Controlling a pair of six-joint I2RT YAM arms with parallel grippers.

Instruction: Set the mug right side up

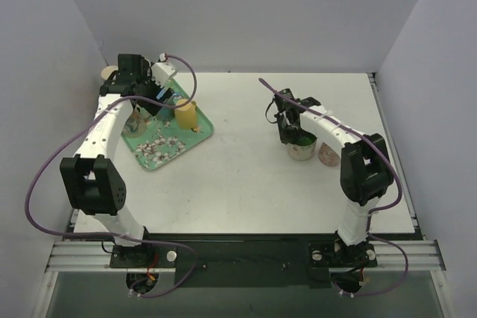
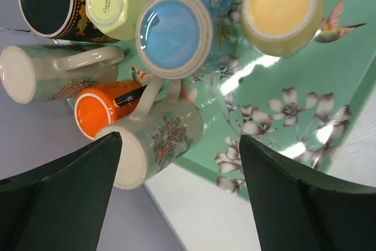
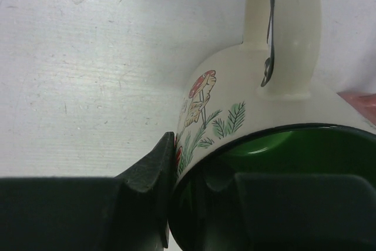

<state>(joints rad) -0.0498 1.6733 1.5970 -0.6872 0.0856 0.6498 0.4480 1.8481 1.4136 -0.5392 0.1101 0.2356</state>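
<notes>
We see a matte, scuffed white table (image 1: 246, 191). At the top view's upper left, a glossy green floral tray (image 2: 282, 92) holds crowded ceramic mugs (image 2: 173, 36), partly hidden by the left gripper (image 2: 181, 140), whose jaws stand spread wide above them. Centre right, the right gripper (image 3: 189, 174) pinches the rim of the cream mushroom mug (image 3: 247, 92), which stands upright, its green-glazed inside cut off by the frame. A pink thing (image 1: 328, 156) beside it is too hidden to name.
</notes>
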